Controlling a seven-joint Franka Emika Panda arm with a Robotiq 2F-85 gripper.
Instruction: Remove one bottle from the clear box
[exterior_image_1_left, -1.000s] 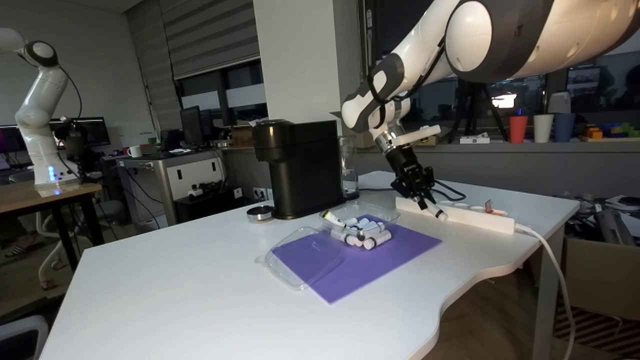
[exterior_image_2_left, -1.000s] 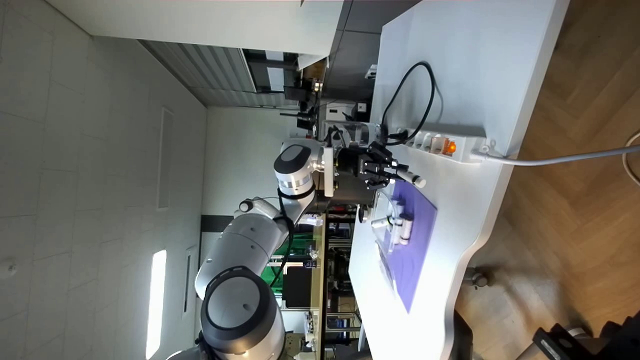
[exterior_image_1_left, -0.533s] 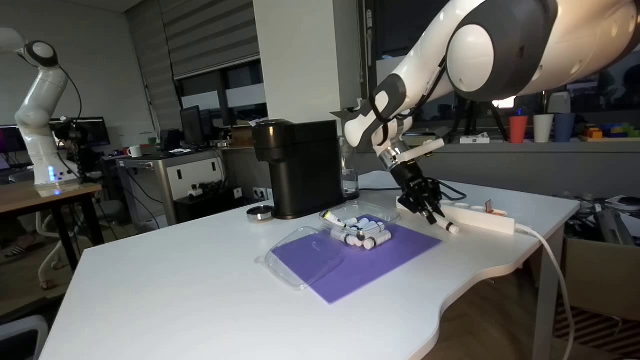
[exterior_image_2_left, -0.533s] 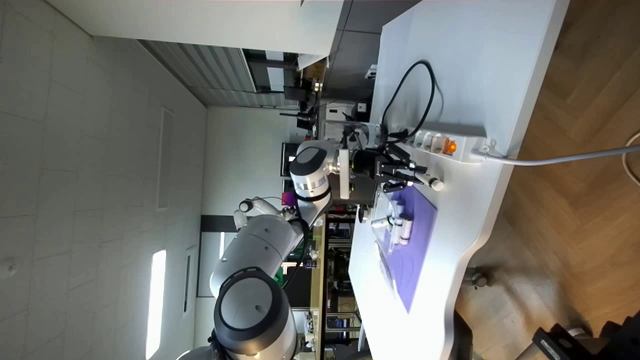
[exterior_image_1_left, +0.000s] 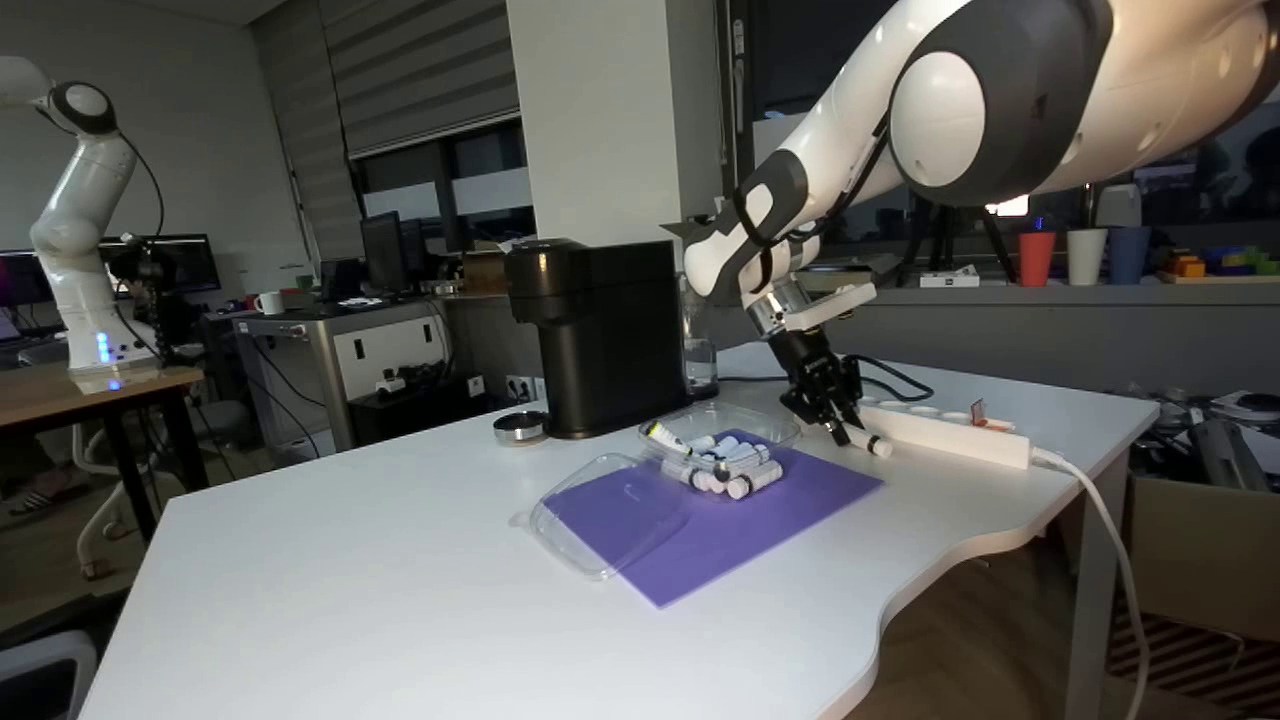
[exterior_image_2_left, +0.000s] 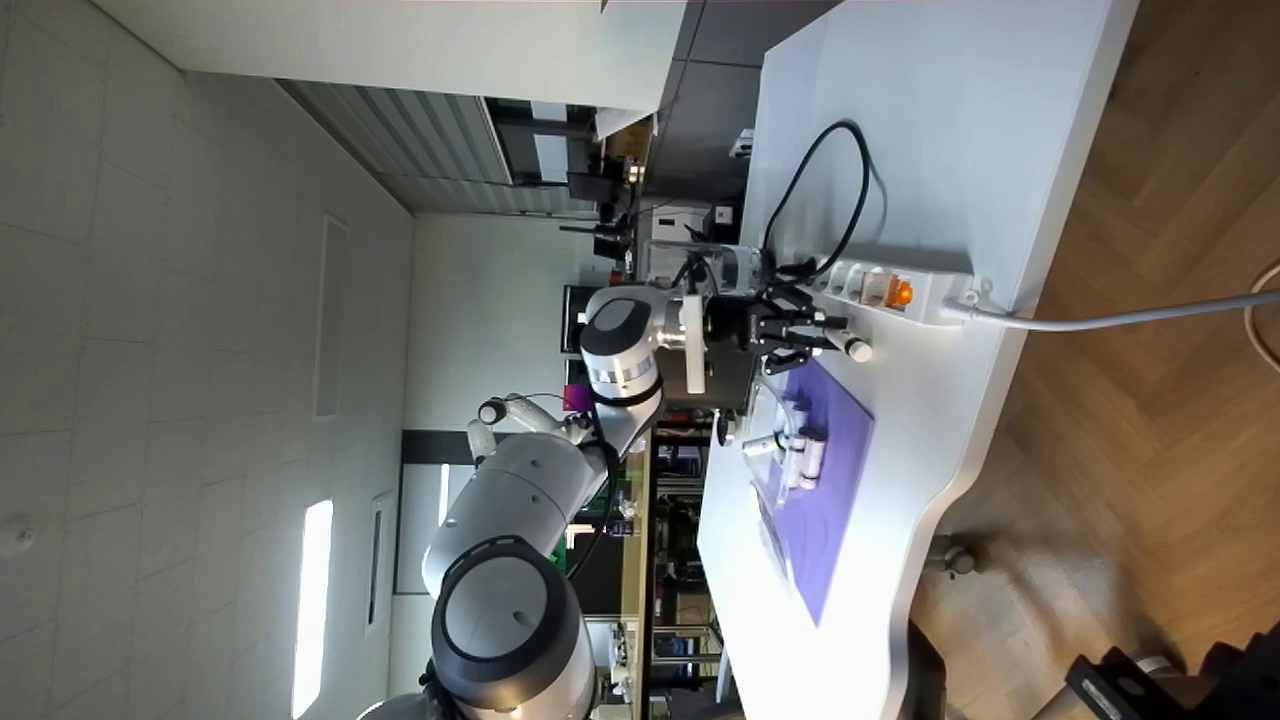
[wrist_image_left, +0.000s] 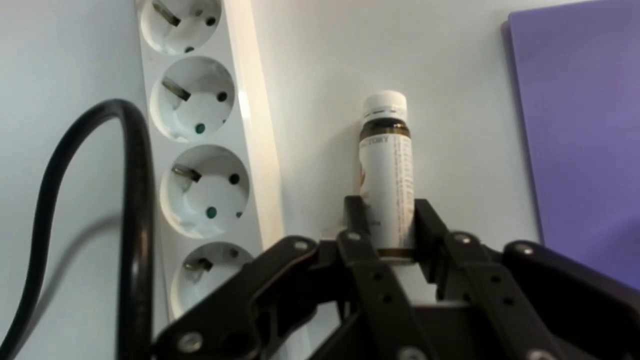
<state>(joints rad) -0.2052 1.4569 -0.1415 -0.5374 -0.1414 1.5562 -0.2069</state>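
Fingers (wrist_image_left: 428, 223) clamped on bottle (wrist_image_left: 387, 170) between power strip (wrist_image_left: 204, 143) and purple sheet (wrist_image_left: 585, 125)
Bench (wrist_image_left: 465, 100) stretches past cap (wrist_image_left: 385, 104) to curved edge (exterior_image_1_left: 965, 549).

A robotics lab, this: in an exterior view, another robot arm (exterior_image_1_left: 68, 235) at nine o'clock, monitors (exterior_image_1_left: 197, 265) behind!

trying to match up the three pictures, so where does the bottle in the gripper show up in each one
In an exterior view: held bottle, right of centre, slightly below mid-height; purple sheet lower left of it.
In an exterior view: held bottle, right of centre, near mid-height; purple sheet below it.
Wrist view: held bottle, just right of centre; purple sheet along the right edge.
Shared landmark: the purple sheet.
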